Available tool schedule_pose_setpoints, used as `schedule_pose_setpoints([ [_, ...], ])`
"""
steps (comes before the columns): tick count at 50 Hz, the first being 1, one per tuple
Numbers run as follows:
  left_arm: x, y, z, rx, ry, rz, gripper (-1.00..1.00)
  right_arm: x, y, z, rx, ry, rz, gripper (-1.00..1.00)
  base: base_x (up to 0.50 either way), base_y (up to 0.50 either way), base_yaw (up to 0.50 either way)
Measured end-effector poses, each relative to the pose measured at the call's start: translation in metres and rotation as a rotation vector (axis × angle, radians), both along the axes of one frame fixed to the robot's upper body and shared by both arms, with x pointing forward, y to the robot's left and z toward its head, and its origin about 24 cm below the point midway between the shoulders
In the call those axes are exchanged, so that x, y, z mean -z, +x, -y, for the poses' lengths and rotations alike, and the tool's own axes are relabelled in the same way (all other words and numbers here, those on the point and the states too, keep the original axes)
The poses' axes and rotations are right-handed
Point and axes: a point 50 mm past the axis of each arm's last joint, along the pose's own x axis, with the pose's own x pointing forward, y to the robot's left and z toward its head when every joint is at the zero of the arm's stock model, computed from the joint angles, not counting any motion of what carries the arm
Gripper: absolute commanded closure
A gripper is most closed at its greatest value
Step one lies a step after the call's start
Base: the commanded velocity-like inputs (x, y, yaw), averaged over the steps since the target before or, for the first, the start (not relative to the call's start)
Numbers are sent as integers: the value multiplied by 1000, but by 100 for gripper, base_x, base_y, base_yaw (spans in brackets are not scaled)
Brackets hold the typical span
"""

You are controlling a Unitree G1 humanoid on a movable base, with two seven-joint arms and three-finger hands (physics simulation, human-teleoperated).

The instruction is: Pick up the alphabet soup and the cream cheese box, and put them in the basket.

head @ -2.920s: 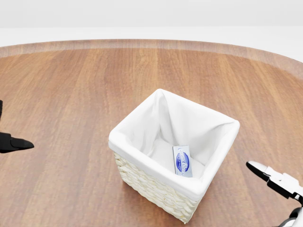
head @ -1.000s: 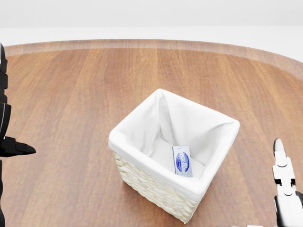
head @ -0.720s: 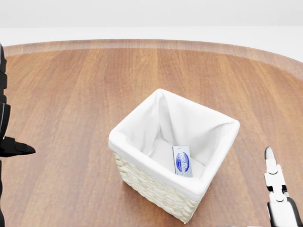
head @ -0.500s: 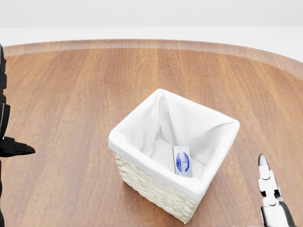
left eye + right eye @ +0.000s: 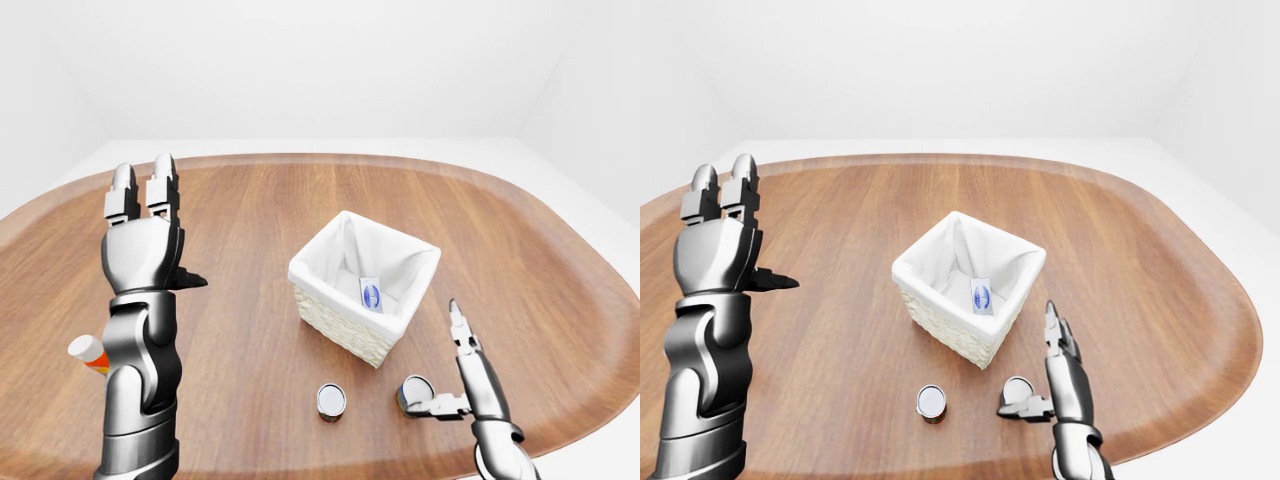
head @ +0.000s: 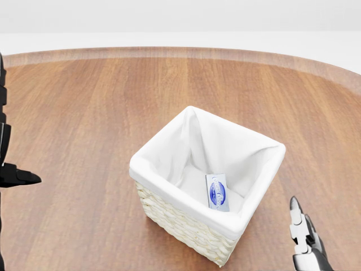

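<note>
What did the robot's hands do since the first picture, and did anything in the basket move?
In the head view, the right hand turned its fingers upward and has sunk toward the bottom edge. It is open, beside a can and holding nothing. The left hand rose and is raised open. The basket and the cream cheese box lying inside it stayed put.

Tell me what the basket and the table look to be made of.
The basket looks like pale woven wicker, going by the braided texture on its outer walls, with a white cloth liner folded over the rim. The table looks like reddish-brown wood with a smooth, slightly glossy finish; long grain lines show, though it could be veneer.
</note>
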Motion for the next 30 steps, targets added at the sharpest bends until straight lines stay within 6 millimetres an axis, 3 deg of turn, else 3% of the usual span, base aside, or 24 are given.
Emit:
schedule_pose_setpoints([
  [30, -1, 0, -1, 0, -4, 11, -100, 27, 0, -11, -28, -22, -73, -100, 0, 0, 0],
])
